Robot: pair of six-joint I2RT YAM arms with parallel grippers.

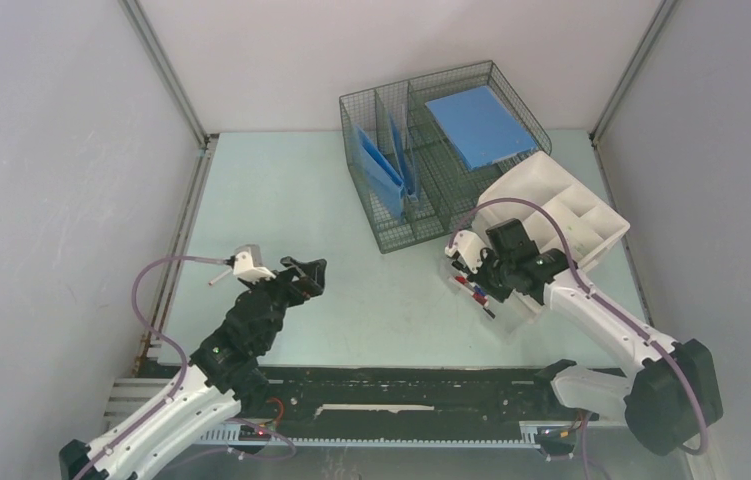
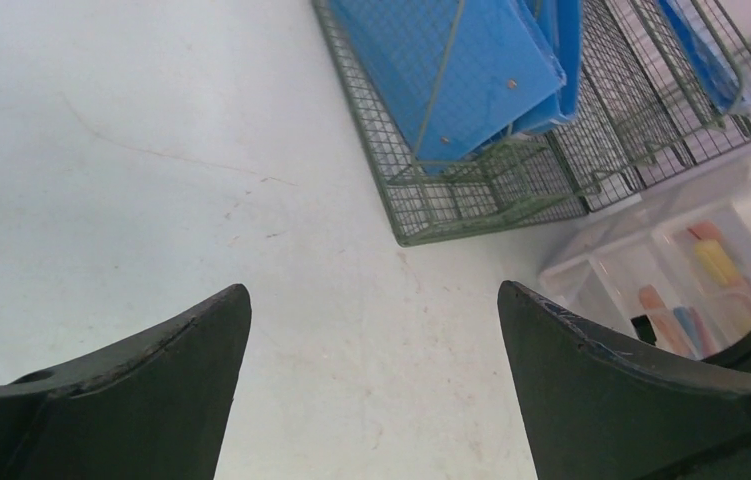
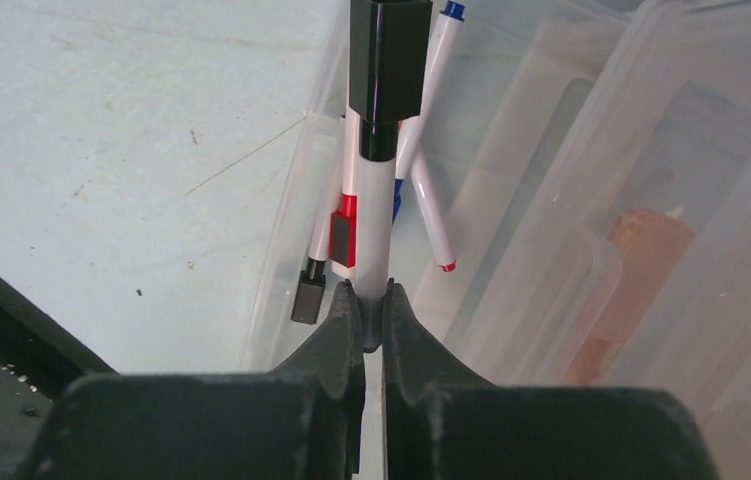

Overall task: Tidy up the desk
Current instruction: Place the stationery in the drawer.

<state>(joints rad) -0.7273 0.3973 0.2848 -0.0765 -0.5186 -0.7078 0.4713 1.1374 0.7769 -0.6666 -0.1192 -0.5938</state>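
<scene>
The pale mint-green desk (image 1: 281,200) fills the middle of the top view. My left gripper (image 1: 311,275) hovers over bare desk, open, nothing between its fingers (image 2: 191,360). My right gripper (image 1: 473,275) is shut on the lower end of a white marker with a black cap (image 3: 376,200). That marker hangs over the left compartment of a clear plastic tray (image 3: 291,220), which holds other pens: a slim red-tipped pen (image 3: 431,215) and a marker with a red label (image 3: 336,240). The right gripper (image 3: 365,290) pinches the marker's barrel between both fingertips.
A wire basket (image 1: 431,160) at the back holds upright blue folders (image 1: 381,170) and a flat blue notebook (image 1: 479,125). A white compartment box (image 1: 561,205) stands to its right, behind the clear tray (image 1: 511,310). Grey walls enclose three sides; a black rail (image 1: 401,385) runs along the front.
</scene>
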